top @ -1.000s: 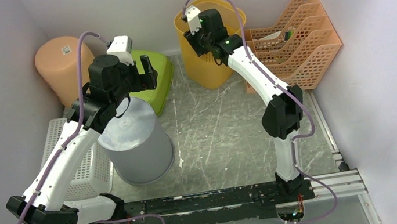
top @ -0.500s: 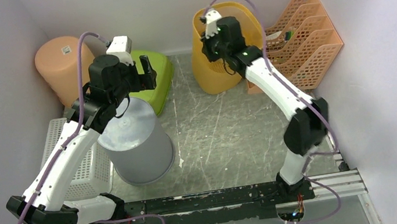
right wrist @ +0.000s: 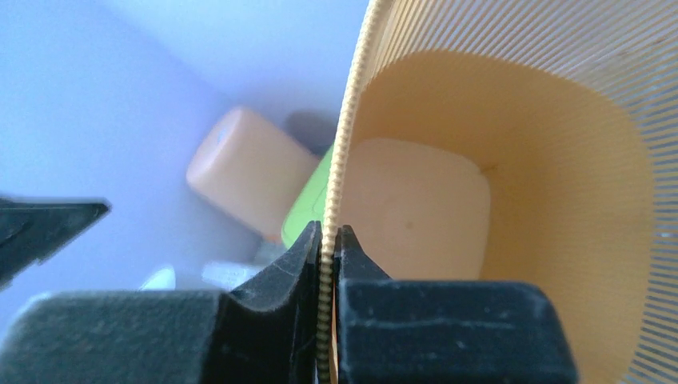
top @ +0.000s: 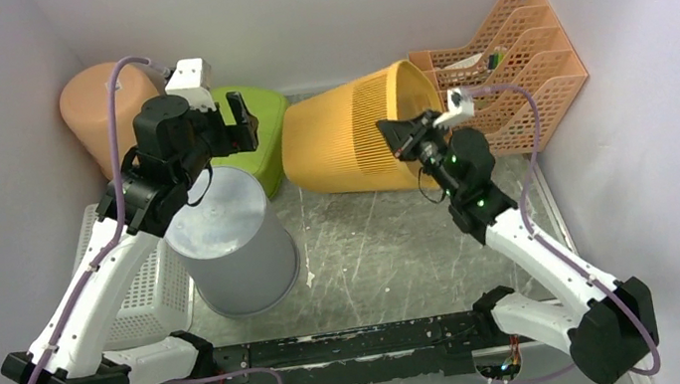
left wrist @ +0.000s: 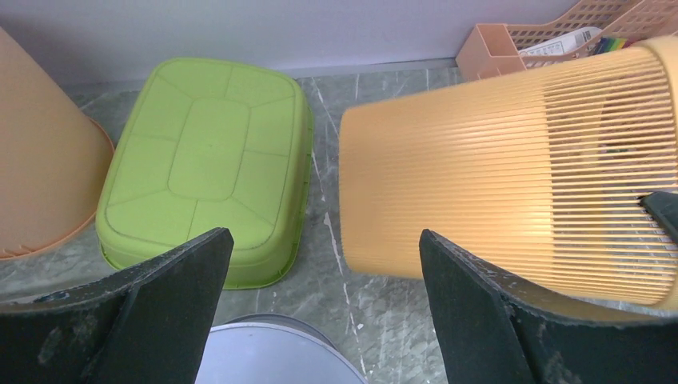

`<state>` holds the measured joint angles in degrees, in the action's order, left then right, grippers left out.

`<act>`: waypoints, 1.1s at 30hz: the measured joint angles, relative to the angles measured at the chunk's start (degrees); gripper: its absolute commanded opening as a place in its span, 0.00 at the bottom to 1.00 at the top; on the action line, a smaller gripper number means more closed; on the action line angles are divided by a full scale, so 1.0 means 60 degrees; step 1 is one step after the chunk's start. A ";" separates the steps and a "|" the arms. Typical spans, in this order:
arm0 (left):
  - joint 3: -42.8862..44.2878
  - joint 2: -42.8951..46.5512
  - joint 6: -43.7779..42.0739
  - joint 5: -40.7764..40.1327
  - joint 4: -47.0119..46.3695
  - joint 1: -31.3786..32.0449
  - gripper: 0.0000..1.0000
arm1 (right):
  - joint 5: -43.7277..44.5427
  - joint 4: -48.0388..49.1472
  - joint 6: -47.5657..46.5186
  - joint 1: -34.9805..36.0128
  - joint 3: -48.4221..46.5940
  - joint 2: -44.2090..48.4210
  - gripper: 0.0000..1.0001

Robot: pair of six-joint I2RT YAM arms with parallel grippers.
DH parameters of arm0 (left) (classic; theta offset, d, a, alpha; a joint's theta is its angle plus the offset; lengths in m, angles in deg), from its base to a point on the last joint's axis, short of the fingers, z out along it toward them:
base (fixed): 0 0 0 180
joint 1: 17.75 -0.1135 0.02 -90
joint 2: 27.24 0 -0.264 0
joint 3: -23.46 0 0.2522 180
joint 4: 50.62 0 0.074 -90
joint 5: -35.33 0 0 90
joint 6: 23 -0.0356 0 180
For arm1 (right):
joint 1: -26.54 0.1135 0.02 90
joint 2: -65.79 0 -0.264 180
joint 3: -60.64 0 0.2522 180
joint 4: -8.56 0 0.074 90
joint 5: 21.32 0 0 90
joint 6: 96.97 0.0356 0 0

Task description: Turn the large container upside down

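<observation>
My right gripper is pinched shut on the rim of the yellow basket. One finger is inside the mouth and one is outside, and the thin rim sits tight between them. I take this basket to be the large container.

The yellow basket lies on its side behind the middle of the worktop. Its long way runs left to right. The open mouth faces right, at my right gripper. The flat bottom faces left. I cannot tell if the side rests on the worktop or hangs just above it.

It is about half turned, I think. Next the mouth has to swing down and the bottom has to swing up.

The right arm is the near one and has the hold. My left gripper is wide open and holds nothing. It hangs above the grey bucket.

Room is tight. The bottom of the basket is just beside the green tub. The mouth is near the orange rack. The back wall is close behind. The best room is the bare worktop on the near side, between the basket and the arm bases. I would set the mouth down there so I do not bump the tub or the rack.
</observation>
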<state>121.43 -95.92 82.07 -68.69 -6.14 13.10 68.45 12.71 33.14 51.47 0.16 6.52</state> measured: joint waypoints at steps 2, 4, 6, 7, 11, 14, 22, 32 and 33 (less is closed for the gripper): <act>0.0098 0.0000 -0.0015 0.0000 0.0040 0.0000 1.00 | 0.0448 0.0794 0.0718 -0.0007 0.1104 0.0306 0.00; 0.0135 0.0004 -0.0018 0.0000 0.0066 0.0000 1.00 | 0.0922 0.1577 0.1479 -0.0066 0.2076 0.0597 0.00; 0.0135 0.0000 -0.0015 0.0000 0.0091 0.0004 1.00 | 0.1180 0.2142 0.2000 -0.0062 0.2594 0.0754 0.00; 0.0135 0.0000 -0.0018 0.0000 0.0117 0.0007 1.00 | 0.1271 0.2426 0.2251 -0.0062 0.2794 0.0801 0.00; 0.0135 0.0000 -0.0015 0.0004 0.0146 0.0015 1.00 | 0.1515 0.3464 0.3184 -0.0051 0.3504 0.0798 0.00; 0.0135 0.0000 -0.0015 0.0004 0.0146 0.0018 1.00 | 0.1774 0.3661 0.3767 -0.0007 0.3832 0.0787 0.13; 0.0131 -0.0011 -0.0015 0.0004 0.0153 0.0018 1.00 | 0.2138 0.2106 0.4586 0.0098 0.3843 0.0998 0.38; 0.0120 -0.0270 -0.0011 0.0015 0.0153 0.0018 1.00 | 0.1916 0.1829 0.4918 0.0109 0.4142 0.1242 0.29; 0.0120 -0.0280 -0.0011 0.0015 0.0153 0.0018 1.00 | 0.1843 0.1963 0.5002 0.0109 0.4189 0.1107 0.28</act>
<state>122.15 -97.61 82.00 -68.60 -5.22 13.21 79.51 24.50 63.15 52.13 25.30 13.16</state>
